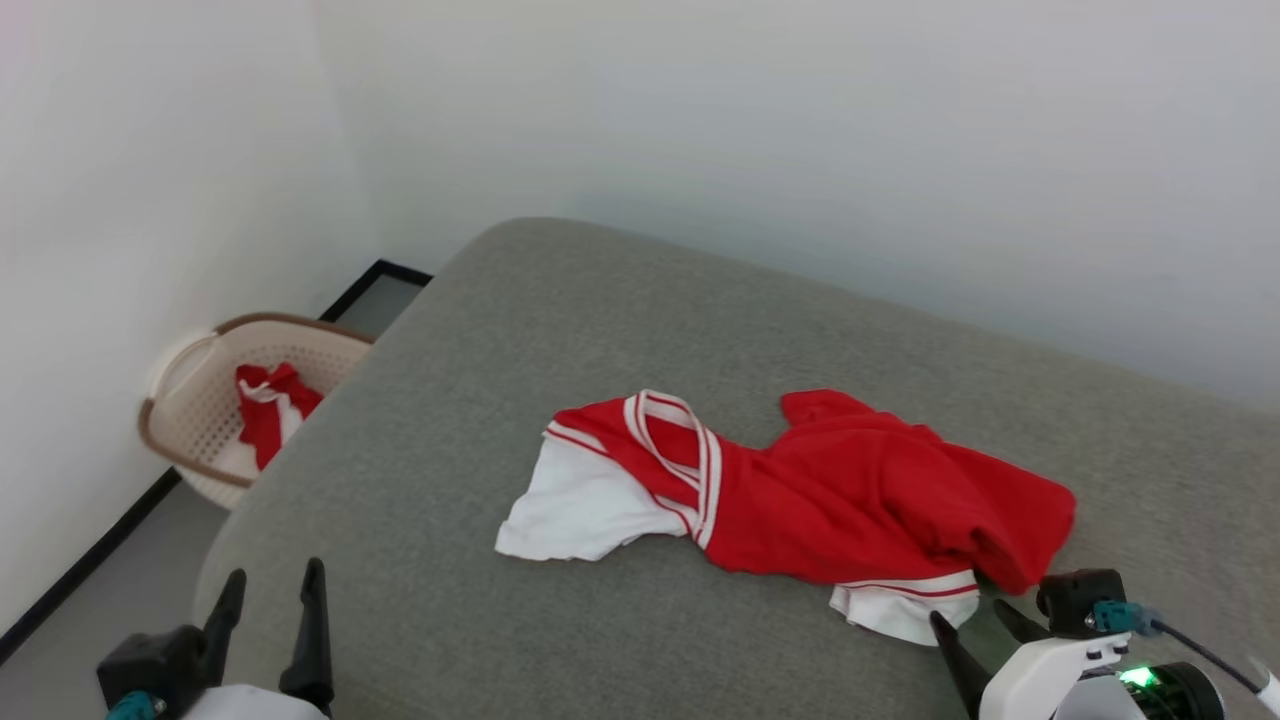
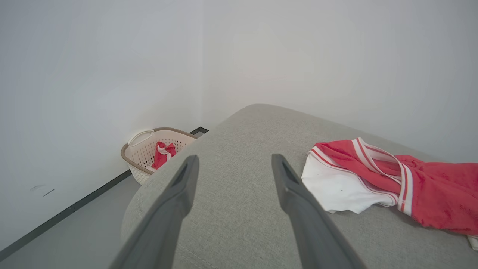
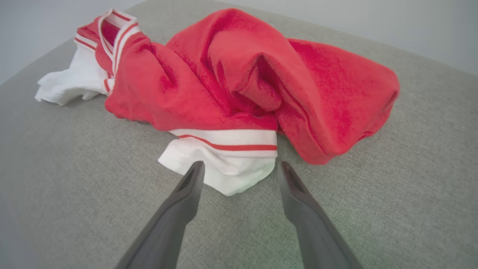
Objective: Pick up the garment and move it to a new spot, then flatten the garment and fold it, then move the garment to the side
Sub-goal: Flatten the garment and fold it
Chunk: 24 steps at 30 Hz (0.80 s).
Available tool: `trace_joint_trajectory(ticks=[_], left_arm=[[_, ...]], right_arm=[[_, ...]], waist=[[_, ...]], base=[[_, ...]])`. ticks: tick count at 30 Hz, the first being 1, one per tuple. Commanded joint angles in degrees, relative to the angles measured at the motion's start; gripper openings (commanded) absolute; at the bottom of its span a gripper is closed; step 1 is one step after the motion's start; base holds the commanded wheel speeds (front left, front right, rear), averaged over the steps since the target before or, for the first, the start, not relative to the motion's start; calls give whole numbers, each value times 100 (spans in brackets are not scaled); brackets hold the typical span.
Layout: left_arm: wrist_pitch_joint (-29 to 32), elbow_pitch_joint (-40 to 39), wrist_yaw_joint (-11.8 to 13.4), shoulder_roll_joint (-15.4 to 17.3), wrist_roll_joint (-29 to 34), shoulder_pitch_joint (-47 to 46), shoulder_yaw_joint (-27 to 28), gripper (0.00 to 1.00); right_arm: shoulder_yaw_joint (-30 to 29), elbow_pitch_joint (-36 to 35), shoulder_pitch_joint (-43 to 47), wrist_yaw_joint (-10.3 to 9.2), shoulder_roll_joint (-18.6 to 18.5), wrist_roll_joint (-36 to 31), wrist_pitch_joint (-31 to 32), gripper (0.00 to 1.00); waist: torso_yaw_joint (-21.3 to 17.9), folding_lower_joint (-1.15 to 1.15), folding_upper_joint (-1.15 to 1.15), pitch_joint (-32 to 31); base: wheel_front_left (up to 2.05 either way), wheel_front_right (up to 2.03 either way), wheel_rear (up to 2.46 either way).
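Observation:
The garment, a red T-shirt with white sleeve ends and striped trim, lies crumpled on the grey cushioned surface. In the right wrist view the garment is bunched, one white sleeve end pointing at my right gripper, which is open with its tips just short of that sleeve. In the head view my right gripper sits at the garment's near right edge. My left gripper is open at the lower left, well clear of the cloth. Its wrist view shows the left gripper over bare cushion, the garment to its right.
A beige perforated basket holding a small red-and-white cloth bundle stands on the floor beyond the surface's left edge, against the white wall. White walls close off the far side. The surface drops off at its rounded left edge.

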Motion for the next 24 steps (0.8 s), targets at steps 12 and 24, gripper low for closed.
trace_joint_trajectory(ticks=[12, 24], left_arm=[[-23, -2, -278, -497, 357, 71, 465, 100], [-24, 86, -547, -874, 611, 182, 881, 100]], right_arm=[[-227, 935, -589, -4, 301, -283, 659, 100], [228, 1159, -1127, -4, -61, 72, 832, 0]], waist=[[273, 0, 0, 309], [9, 0, 0, 347]], base=[[0, 0, 0], [0, 0, 0]])
